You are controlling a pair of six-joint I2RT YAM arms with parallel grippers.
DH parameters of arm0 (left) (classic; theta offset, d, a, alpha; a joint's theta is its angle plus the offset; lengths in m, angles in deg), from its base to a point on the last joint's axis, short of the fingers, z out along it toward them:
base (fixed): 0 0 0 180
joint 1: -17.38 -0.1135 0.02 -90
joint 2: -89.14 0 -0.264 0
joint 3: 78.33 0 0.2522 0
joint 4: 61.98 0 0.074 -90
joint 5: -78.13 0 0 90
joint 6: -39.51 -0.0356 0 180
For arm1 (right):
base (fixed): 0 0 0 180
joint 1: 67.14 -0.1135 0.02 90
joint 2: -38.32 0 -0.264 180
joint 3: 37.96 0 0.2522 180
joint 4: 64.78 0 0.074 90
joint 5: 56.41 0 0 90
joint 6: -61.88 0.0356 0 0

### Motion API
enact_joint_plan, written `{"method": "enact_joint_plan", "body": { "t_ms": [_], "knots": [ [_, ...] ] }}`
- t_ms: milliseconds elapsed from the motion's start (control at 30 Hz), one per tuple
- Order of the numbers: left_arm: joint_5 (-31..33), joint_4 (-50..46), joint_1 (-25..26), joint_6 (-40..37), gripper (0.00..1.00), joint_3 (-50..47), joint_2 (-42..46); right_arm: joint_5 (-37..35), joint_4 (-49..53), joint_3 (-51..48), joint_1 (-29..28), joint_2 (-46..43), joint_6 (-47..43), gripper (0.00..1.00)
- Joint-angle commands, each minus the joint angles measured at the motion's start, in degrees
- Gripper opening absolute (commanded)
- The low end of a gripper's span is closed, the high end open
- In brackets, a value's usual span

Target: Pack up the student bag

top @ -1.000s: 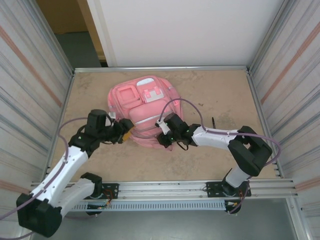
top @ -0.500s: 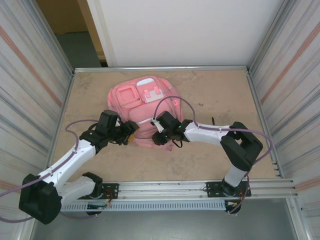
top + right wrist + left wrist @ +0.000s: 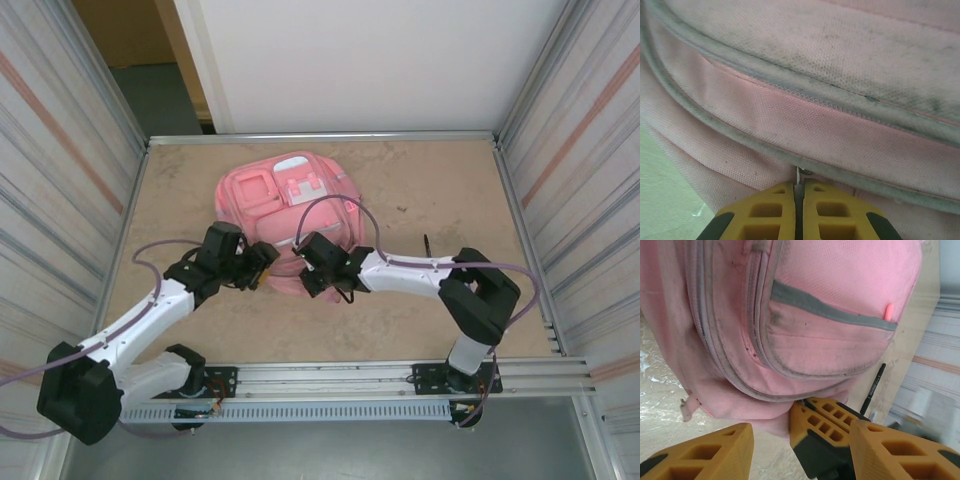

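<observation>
- The bag (image 3: 285, 195) is laid flat on the table (image 3: 430, 180), left of centre and towards the far side, with its front pockets up. Its near edge is placed within reach of both arms.
- The right jaws are pressed together on a thin metal zip pull (image 3: 798, 174) at the bag's near edge. This pinch is judged to be taken so that the zip can be drawn open for packing.
- The right arm (image 3: 410, 272) is stretched low across the table from the right, with the elbow bent and the wrist turned left towards the bag.
- The left jaws are spread, and nothing is gripped between them. They are held just beside the bag's near-left corner, close to the right jaws, probably to steady the fabric against the pull.
- The left arm (image 3: 150, 310) is extended from the near left, with the forearm kept low.
- A black pen (image 3: 873, 388) is seen on the table to the right of the bag, apart from it.
</observation>
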Motion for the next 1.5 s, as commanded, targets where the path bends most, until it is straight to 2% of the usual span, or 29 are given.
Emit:
{"method": "enact_joint_plan", "body": {
  "t_ms": [0,267,467,667,867,1033,1100,1267,1367,1467],
  "knots": [
    [4.37,0.51,1.84,2.96,0.54,0.11,-0.45,0.24,-8.37,-0.58,-1.21,-6.2,2.15,0.0],
    [9.63,1.55,3.67,6.33,0.58,0.49,-0.23,2.61,-10.75,0.14,-1.26,-10.37,3.83,0.0],
    [15.46,0.35,3.89,7.68,0.56,0.3,-0.24,5.15,-13.49,-0.58,-2.13,-9.77,5.85,0.0],
    [20.31,2.59,3.94,10.79,0.32,-2.41,-0.11,5.16,-12.46,0.47,-4.79,-8.1,7.53,0.0],
    [23.25,2.1,3.62,7.34,0.0,-1.48,0.76,1.52,-5.22,0.83,-5.07,-7.68,7.71,0.0],
    [22.29,0.06,1.15,4.05,0.0,-0.74,2.79,-3.02,2.55,-0.77,-2.34,-8.98,6.87,0.0],
    [19.31,-0.27,-1.42,3.17,0.0,-0.76,3.77,-4.35,3.8,-2.82,-0.65,-10.48,6.89,0.0],
    [16.38,-1.71,-6.06,-0.09,0.0,-0.75,5.89,-2.19,3.65,-7.42,3.7,-14.94,7.35,0.0],
    [10.54,-0.94,-10.74,-2.54,0.0,-1.0,5.74,-2.18,3.61,-9.41,6.08,-17.7,7.29,0.0],
    [3.24,-0.65,-17.14,-8.2,0.0,-0.04,3.06,-1.34,3.39,-10.81,8.37,-19.77,5.86,0.0]
  ]
}}
